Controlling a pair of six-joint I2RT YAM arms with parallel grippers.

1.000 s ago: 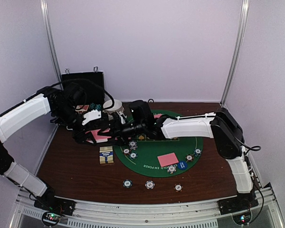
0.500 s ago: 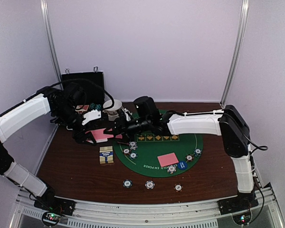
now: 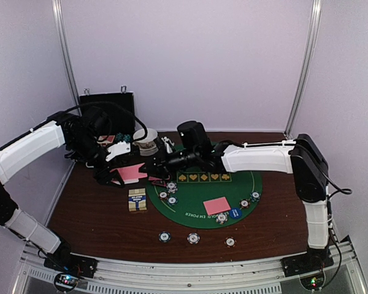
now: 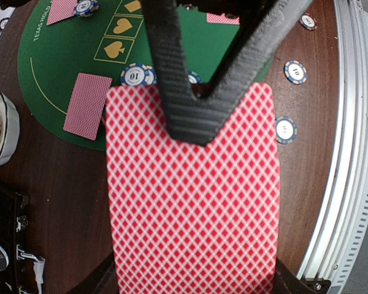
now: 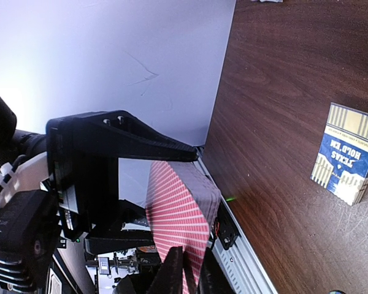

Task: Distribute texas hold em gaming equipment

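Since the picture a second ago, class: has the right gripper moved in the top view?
Yes. The right gripper has drawn back rightward, toward the green felt mat; its arm now uncovers the mat's yellow suit symbols.

From above I read TEXAS HOLD EM POKER in pale letters along the near rim of the green mat (image 3: 190,199). My left wrist view shows its yellow suit boxes (image 4: 113,49) with spade, heart and diamond, and 10 on a blue-and-white chip (image 4: 135,75). In my right wrist view the blue card box (image 5: 346,160) says TEXAS HOLD 'EM, upside down.
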